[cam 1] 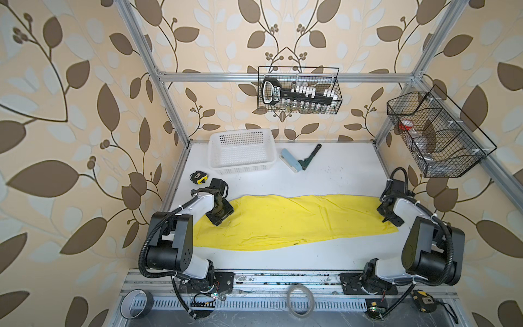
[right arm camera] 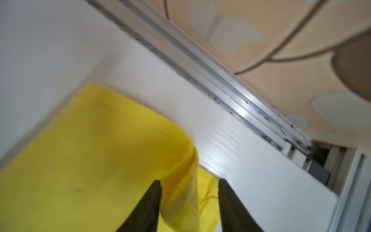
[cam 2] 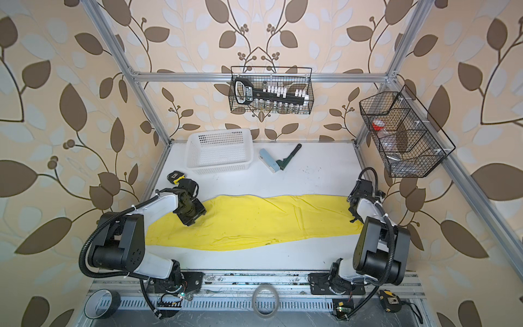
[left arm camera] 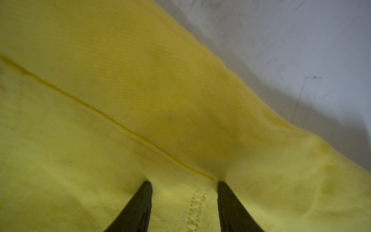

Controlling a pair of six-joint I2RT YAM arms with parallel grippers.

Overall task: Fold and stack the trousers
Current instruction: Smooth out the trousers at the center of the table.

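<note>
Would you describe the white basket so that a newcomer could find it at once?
Start at the white table and look to its far edge, by the leaf-patterned wall. The white basket stands toward the side of the left arm. Unlike the two black wire baskets hanging on the frame, it is perforated plastic and rests on the table beside a pale blue tool.

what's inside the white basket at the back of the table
Nothing shows inside the white basket: in both top views its perforated floor looks bare. Its near wall covers a thin strip of floor right behind it, so that strip cannot be checked.
</note>
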